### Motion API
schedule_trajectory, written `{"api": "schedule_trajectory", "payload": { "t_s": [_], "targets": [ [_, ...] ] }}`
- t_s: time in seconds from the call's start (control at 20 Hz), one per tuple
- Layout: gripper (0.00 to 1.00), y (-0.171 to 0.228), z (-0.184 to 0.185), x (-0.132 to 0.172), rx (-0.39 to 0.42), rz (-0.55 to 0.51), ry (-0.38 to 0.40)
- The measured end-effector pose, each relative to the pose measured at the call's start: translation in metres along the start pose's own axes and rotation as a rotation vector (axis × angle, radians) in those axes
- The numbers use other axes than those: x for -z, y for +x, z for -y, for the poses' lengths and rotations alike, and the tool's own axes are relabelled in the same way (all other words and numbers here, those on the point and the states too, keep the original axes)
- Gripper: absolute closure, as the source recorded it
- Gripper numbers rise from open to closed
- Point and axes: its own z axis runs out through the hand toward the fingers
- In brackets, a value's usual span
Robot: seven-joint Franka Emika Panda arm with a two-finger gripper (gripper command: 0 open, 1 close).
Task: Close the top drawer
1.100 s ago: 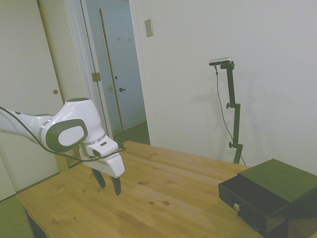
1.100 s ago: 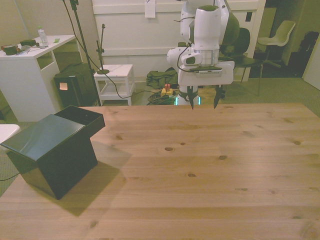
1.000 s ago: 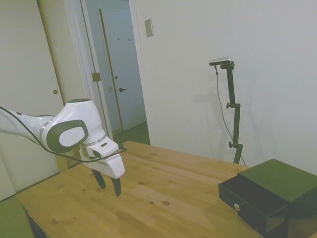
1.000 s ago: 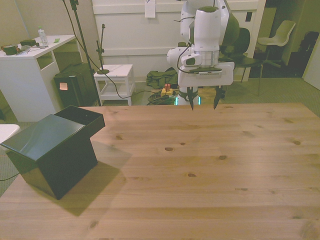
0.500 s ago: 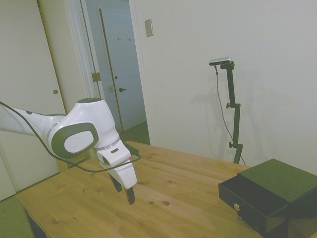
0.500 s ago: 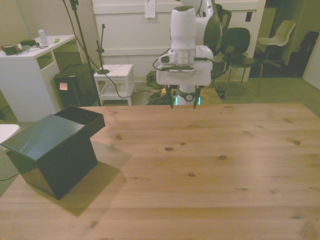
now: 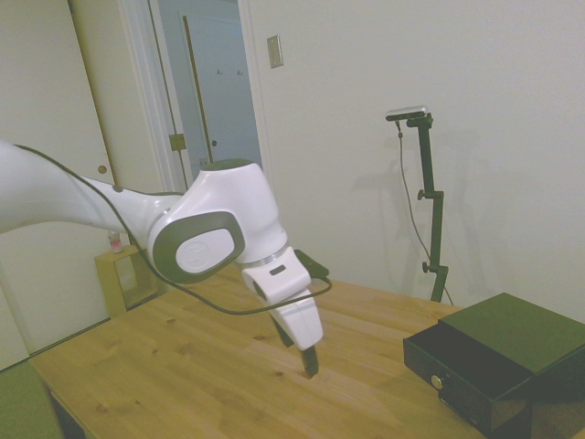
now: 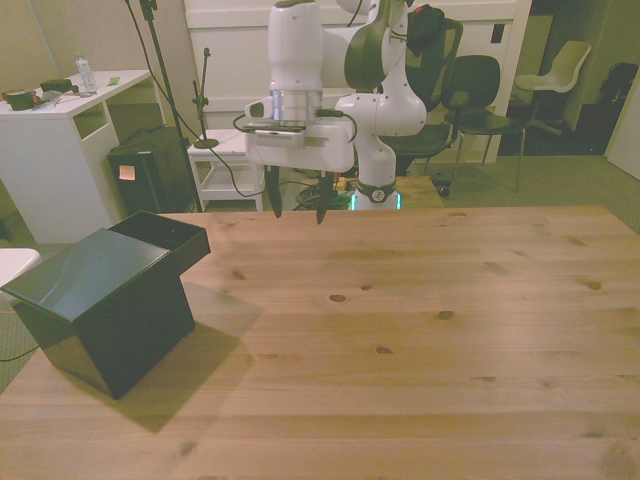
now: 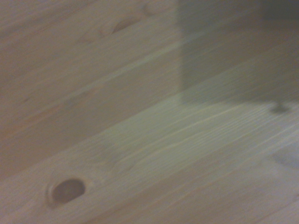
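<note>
The top drawer (image 7: 457, 369) juts out of the small black cabinet (image 7: 516, 334) at the side view's lower right, its gold knob (image 7: 437, 381) facing the arm. In the front view the same drawer (image 8: 165, 237) sticks out of the cabinet (image 8: 95, 300) at the front view's left. My gripper (image 8: 296, 212) hangs open over the table's far edge, fingers pointing down, well apart from the drawer and holding nothing. In the side view the gripper (image 7: 303, 358) is left of the drawer front. The wrist view shows only blurred wood grain with a knot (image 9: 67, 190).
The wooden table (image 8: 420, 340) spreads across the front view with bare boards. Behind its far edge stand a white desk (image 8: 60, 150), a small white stool (image 8: 228, 155) and chairs (image 8: 560, 75). A doorway (image 7: 210, 119) shows in the side view.
The arm has swung toward the cabinet: the gripper moved right in the side view and toward the front view's left, staying open and empty. The drawer has not moved.
</note>
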Motion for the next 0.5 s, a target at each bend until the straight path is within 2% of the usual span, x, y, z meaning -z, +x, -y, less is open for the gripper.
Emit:
{"api": "schedule_trajectory", "payload": {
  "t_s": [0.3,0.35,0.5],
  "targets": [
    [0.0,0.052,-0.001,-0.01,-0.073,-0.014,-0.023],
    [1.0,0.058,-0.002,-0.011,-0.083,-0.015,-0.026],
    [1.0,0.076,-0.002,-0.009,-0.107,-0.015,-0.039]
  ]
}}
